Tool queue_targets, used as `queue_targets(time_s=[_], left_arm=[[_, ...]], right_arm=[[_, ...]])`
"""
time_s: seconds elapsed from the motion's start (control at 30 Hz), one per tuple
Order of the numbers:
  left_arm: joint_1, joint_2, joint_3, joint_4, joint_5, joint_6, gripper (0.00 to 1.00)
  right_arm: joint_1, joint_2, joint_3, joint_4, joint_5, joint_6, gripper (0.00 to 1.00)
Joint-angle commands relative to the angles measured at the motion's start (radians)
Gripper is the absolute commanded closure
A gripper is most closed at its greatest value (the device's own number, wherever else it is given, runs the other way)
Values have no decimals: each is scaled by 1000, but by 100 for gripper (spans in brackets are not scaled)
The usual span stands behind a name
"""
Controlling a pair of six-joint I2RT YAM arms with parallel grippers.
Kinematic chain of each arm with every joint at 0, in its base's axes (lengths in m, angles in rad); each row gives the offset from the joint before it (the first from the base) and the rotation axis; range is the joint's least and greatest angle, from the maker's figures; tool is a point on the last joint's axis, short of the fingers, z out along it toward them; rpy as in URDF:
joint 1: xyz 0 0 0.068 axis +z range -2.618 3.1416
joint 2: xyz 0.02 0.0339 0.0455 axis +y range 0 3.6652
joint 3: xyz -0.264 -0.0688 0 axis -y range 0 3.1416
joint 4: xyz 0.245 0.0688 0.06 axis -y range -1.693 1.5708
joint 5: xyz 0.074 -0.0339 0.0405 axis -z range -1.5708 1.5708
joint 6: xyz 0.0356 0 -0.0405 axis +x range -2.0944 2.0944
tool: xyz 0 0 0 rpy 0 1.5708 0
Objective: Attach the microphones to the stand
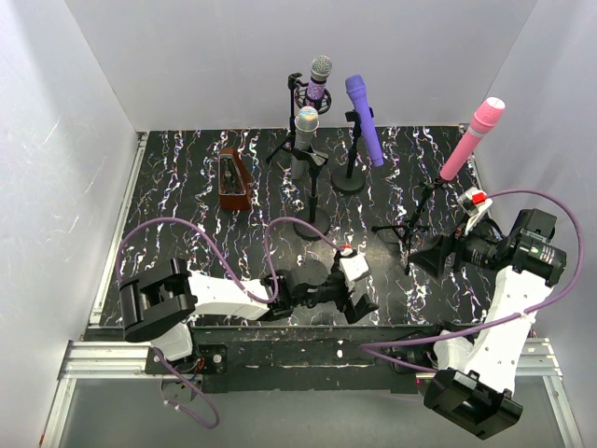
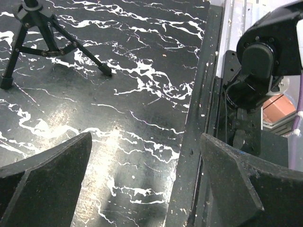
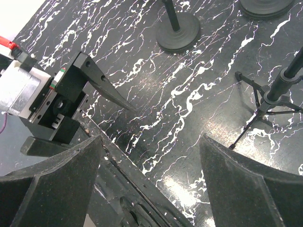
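Note:
All the microphones sit in stands at the back of the table. The glittery purple one [image 1: 320, 79] is rearmost, with the silver-grey one [image 1: 306, 129] in front of it. The violet one [image 1: 364, 119] leans left on a round-base stand [image 1: 350, 177]. The pink one [image 1: 472, 138] tilts on a tripod stand [image 1: 410, 227]. My left gripper [image 1: 359, 306] hovers at the table's front edge, open and empty [image 2: 147, 189]. My right gripper [image 1: 432, 257] hovers near the tripod's feet, open with nothing between its fingers [image 3: 151, 189].
A dark red wedge-shaped box [image 1: 233, 179] stands at the back left. Tripod legs [image 2: 47, 42] show in the left wrist view, as do a round base [image 3: 178, 30] and a tripod [image 3: 272, 101] in the right wrist view. White walls close in three sides.

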Motion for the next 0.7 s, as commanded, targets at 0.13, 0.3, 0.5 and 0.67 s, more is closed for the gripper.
queue_targets(time_s=[0.13,0.3,0.5,0.67], left_arm=[[71,35,61,69,83,-50,2],[108,99,122,80,130,-35,2],[139,214,277,64,126,0,2],[176,320,397,92,85,12,10]], right_arm=[[-2,13,-12,30,-33,-12,11],[-2,29,4,45,-37,-2,11],[-5,16,49,99,-27,90,11],[-5,-2,96,229,31,288,12]])
